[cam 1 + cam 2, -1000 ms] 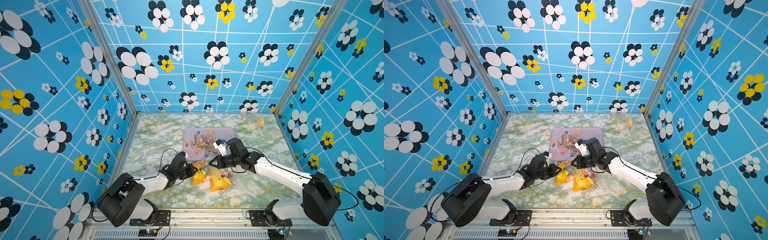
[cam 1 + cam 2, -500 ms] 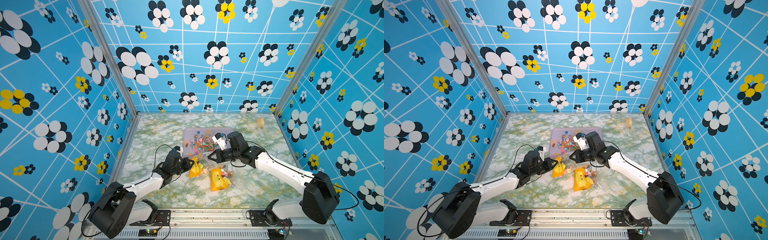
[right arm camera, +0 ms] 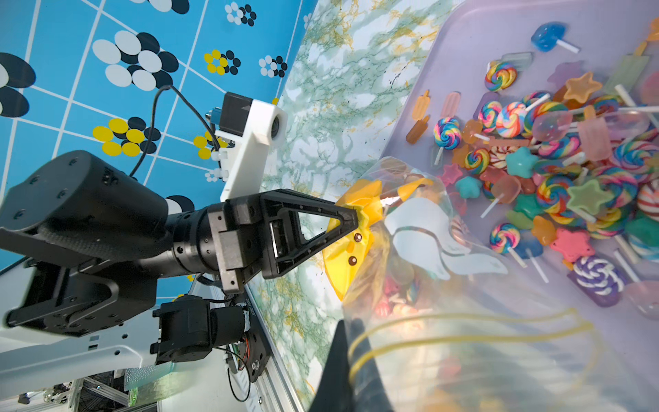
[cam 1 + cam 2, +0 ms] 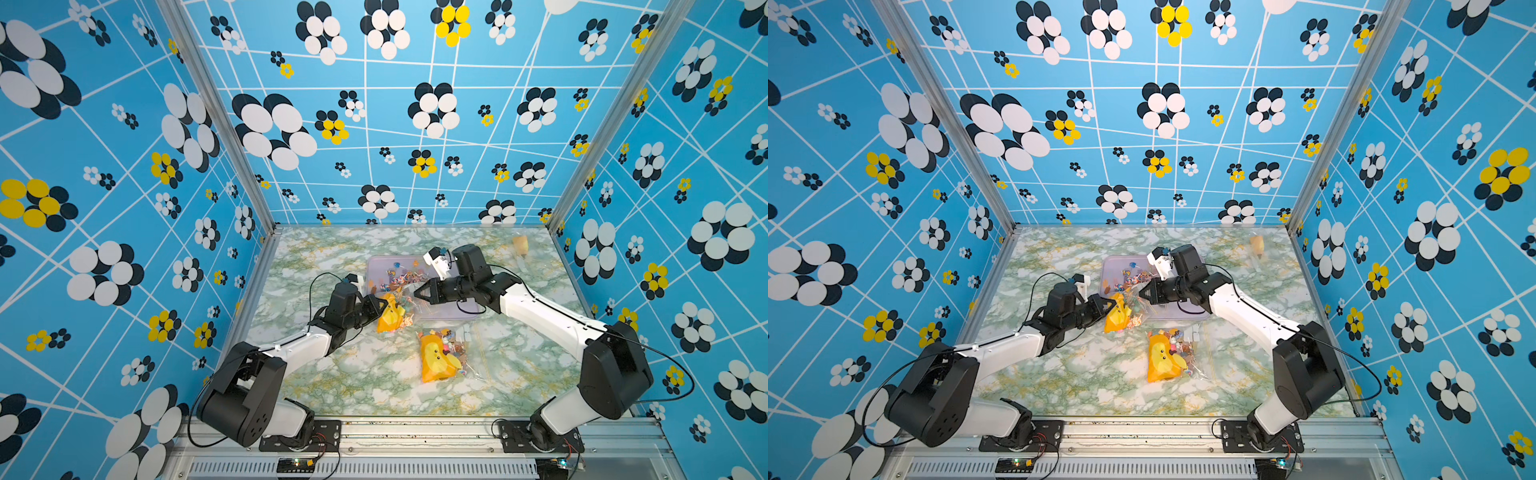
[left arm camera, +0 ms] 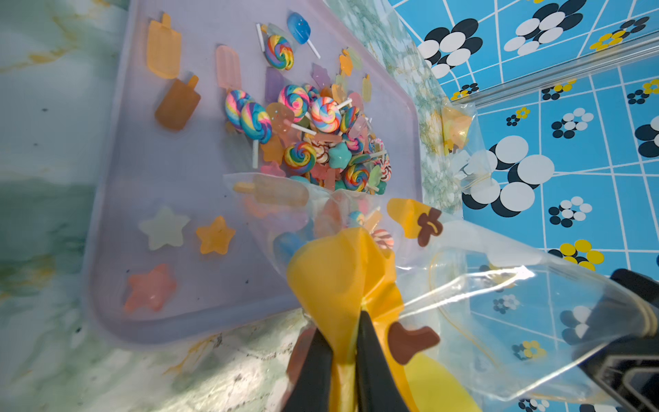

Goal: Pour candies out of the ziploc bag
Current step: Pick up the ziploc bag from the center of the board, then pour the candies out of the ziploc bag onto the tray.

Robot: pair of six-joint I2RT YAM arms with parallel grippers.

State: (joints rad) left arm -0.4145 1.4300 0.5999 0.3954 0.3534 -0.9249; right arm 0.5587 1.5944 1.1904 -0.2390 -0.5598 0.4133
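**A:** Where is the clear plastic ziploc bag with the yellow print?

**B:** It hangs tilted between the 2 arms, with its mouth over the middle of the shallow lavender plastic tray. Most of the tiny multicoloured candies lie heaped in that tray, and a few show inside the bag.

**A:** And the grip?

**B:** The left tool is clamped on the bag's yellow bottom corner. The right tool is pinched fully shut on the clear film of the opposite side.

**A:** What could go wrong?

**B:** The film looks slick, so a sharp shake could pull it out of either pinch and drop the bag. The tray's rim is low, so sweets could roll over it onto the marbled green desk. The film could also fold and trap the last few. The 2 tools are near each other, so any inward move risks a knock.

**A:** Is there room to move?

**B:** A second bag, filled and yellow-printed, lies just beside the tray's near edge, so lowering there is tight. The desk is open to the left and at the far side. The blue flowered walls stand well apart.
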